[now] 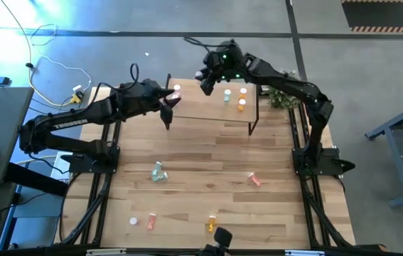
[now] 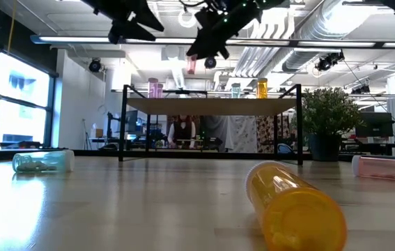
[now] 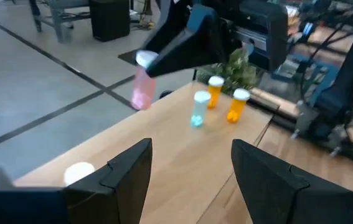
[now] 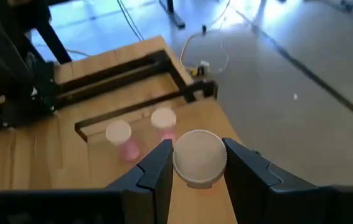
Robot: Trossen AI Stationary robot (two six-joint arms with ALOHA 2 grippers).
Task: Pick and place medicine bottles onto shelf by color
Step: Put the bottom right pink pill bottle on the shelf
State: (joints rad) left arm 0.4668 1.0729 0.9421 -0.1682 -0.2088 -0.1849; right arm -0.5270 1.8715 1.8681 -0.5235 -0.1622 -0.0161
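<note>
My right gripper [image 4: 195, 163] is clamped on a pink bottle [image 3: 142, 87] by its white cap, hanging above the shelf [image 1: 208, 112] near two pink bottles [image 4: 126, 140]. Left gripper [image 3: 192, 168] part open, empty, beside them.

You've got the shelf [image 1: 215, 114] at upper centre of the frame, with one green-and-white and two orange bottles [image 1: 242, 97] standing toward its right end. The left gripper [image 1: 171, 100] sits over the shelf's left end, the right gripper [image 1: 206, 80] just above its top edge. Loose bottles lie lower down on the table [image 1: 201, 160]: a pale green bottle [image 1: 159, 173] left of centre, salmon one [image 1: 254, 179] right, pink [image 1: 151, 221] and orange [image 1: 211, 224] near the bottom.
</note>
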